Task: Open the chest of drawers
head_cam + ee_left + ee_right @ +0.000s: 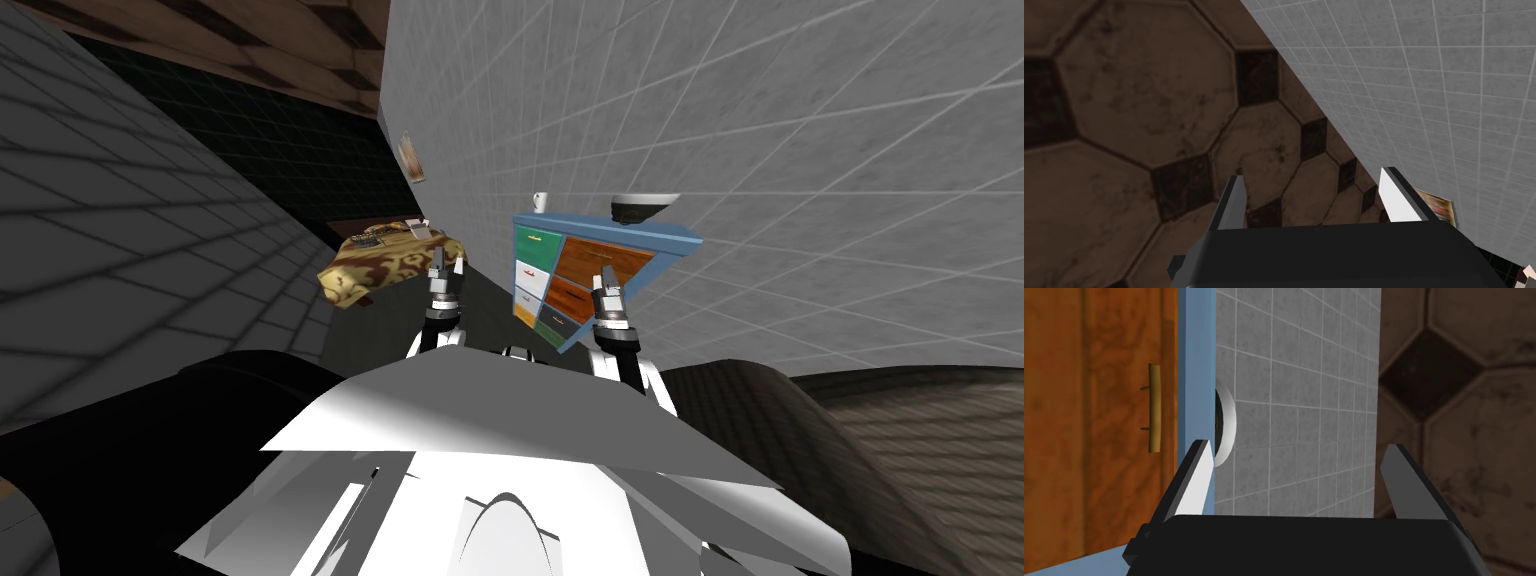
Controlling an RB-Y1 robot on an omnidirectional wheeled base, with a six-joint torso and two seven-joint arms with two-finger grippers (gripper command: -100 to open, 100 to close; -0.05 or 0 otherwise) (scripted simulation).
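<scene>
Approach was the step in hand: the chest of drawers [590,265] stood right of the head view's centre, unopened, with left jaws and right jaws spread and empty (the right nearer it), so next the right jaws needed aligning on the drawer handle [1154,408].

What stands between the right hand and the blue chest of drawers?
Nothing visible. The open right hand is aimed past the edge of the blue-framed chest of drawers; the brass bar handle on its orange wooden drawer front lies uncovered beside one finger.
</scene>
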